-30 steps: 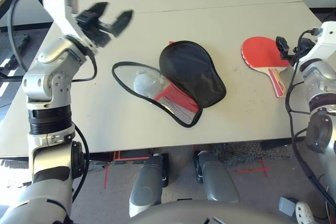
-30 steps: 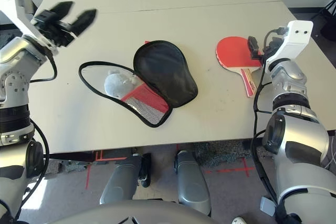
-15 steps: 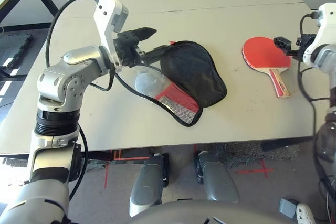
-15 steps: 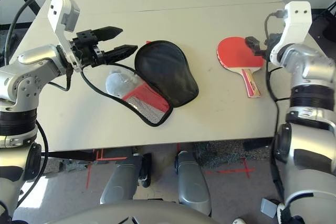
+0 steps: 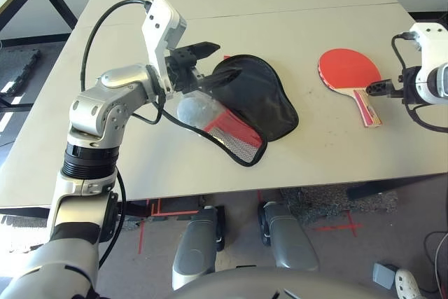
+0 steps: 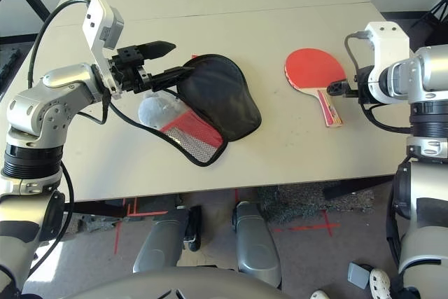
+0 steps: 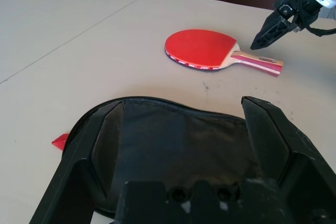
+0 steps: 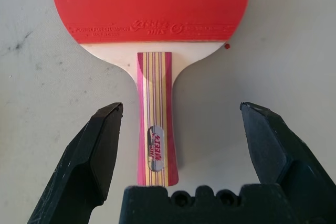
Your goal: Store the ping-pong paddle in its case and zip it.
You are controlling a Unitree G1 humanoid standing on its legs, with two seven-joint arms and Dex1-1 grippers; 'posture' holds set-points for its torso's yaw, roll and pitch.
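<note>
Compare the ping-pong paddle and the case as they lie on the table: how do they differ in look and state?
The ping-pong paddle is a stiff flat bat with a red face and a striped wooden handle; the case is a soft black fabric pouch. The paddle lies alone toward the robot's right; the case lies near the middle, unzipped, showing silvery lining and a red mesh pocket. Both rest flat on the table, and open fingers hover at each.

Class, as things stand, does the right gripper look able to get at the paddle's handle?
Probably yes: the right gripper is open, its fingers either side of the paddle handle, nothing between.
</note>
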